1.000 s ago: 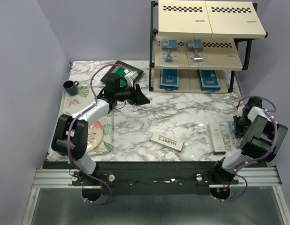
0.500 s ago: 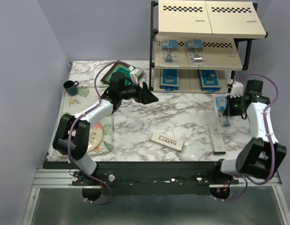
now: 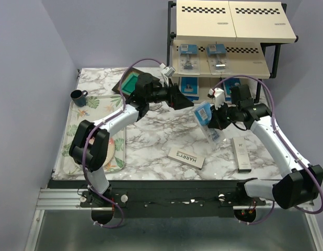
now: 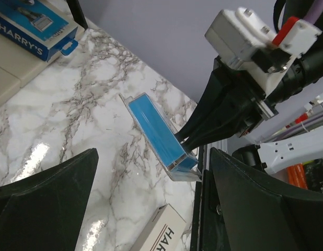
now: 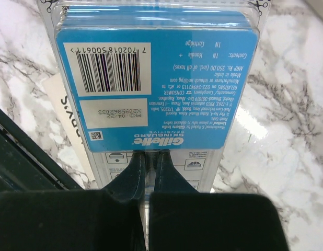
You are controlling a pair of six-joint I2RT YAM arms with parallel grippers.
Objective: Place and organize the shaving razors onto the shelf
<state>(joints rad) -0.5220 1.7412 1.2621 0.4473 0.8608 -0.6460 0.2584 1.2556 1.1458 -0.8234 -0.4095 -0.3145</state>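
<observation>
My right gripper (image 3: 214,119) is shut on a clear blister pack with a light-blue card (image 3: 205,116) and holds it tilted above the middle of the table. In the right wrist view the fingers (image 5: 135,170) pinch the pack just below the blue card. My left gripper (image 3: 185,101) is open and empty, just left of the pack. The pack also shows in the left wrist view (image 4: 159,133). The shelf (image 3: 224,65) stands at the back right with two blister packs (image 3: 188,55) on its middle tier and two dark-blue boxes (image 3: 188,87) on its bottom tier. Two white HARRY'S boxes (image 3: 186,157) (image 3: 241,153) lie on the table.
A dark square frame with a green centre (image 3: 131,81) lies at the back left. A dark mug (image 3: 78,95) and a plate (image 3: 107,151) sit on the floral tray (image 3: 93,112) at the left. The shelf's top tier (image 3: 232,21) holds flat beige boards.
My right arm has swung from the table's right edge to the middle, carrying the blister pack. My left arm has reached to the right, toward the pack.
</observation>
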